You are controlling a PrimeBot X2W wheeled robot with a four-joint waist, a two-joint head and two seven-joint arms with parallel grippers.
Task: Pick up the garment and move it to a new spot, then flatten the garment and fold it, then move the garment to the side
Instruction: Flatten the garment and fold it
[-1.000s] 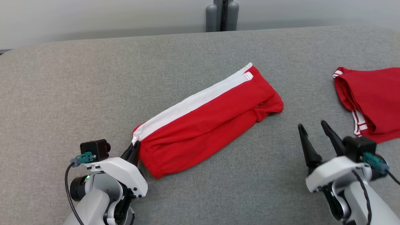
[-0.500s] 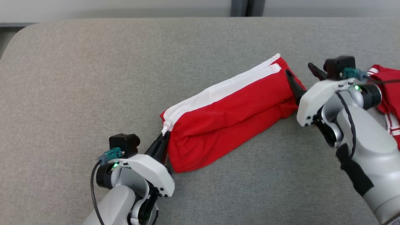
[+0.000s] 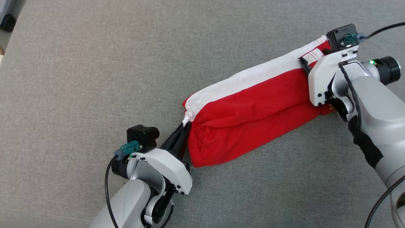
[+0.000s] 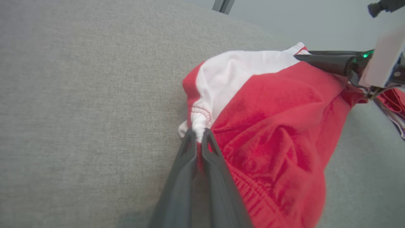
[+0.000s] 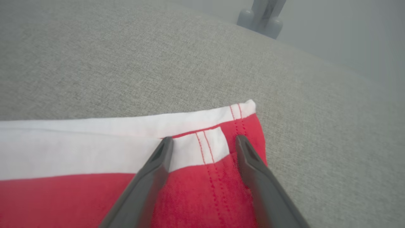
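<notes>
On grey woven fabric surface (image 3: 95, 79): folded red-and-white cloth garment (image 3: 253, 110), diagonal between grippers. Left gripper (image 4: 197, 134) pinched tight on its gathered near corner; right gripper (image 5: 204, 139) spread wide, straddling far hem.

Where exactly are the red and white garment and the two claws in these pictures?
garment (image 3: 253, 110): head view, on its red panel.
left claw (image 4: 197, 134): left wrist view, between its fingertips, shut on the white corner.
right claw (image 5: 204, 141): right wrist view, between its open fingertips, over the stitched hem.
</notes>
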